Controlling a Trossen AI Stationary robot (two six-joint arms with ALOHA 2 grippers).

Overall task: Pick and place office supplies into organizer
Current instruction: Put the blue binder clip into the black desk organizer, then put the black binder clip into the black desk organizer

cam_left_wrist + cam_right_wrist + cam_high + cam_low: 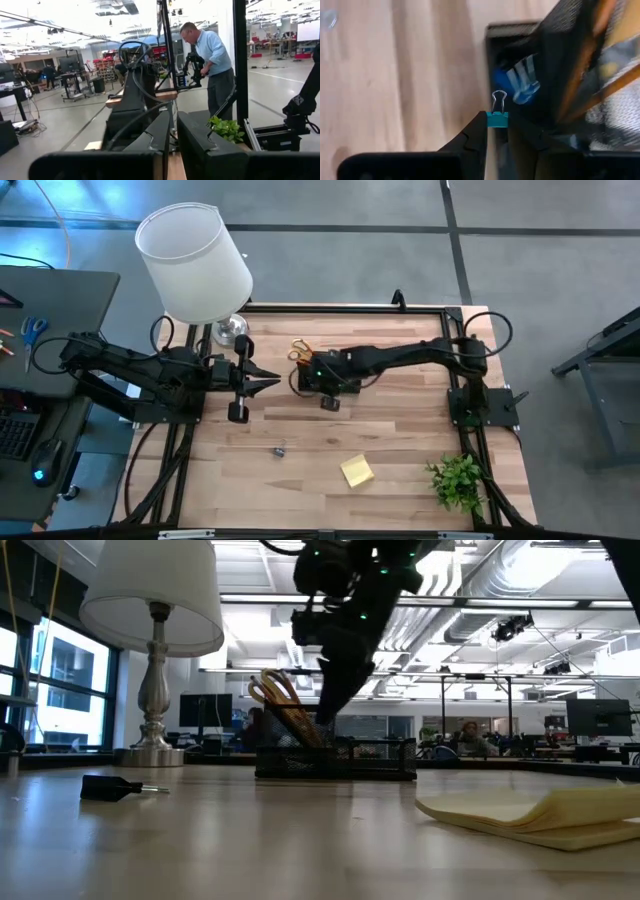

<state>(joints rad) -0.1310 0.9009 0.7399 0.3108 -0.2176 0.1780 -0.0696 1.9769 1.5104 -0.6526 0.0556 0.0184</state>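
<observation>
Above organizer (pixel 520 75), right hand (pixel 496 131) clamped on teal binder clip (pixel 497 119), contents blurred.

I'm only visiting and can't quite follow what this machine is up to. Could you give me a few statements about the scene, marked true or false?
1. The right gripper pinches a teal binder clip over the black mesh organizer. True.
2. The yellow sticky-note pad lies inside the organizer. False: it lies on the table, near the plant.
3. Yellow-handled scissors stand in the organizer. True.
4. The left gripper holds a pencil. False: its jaws are shut on nothing.
5. The lamp stands beside the plant. False: it stands at the opposite corner.
</observation>
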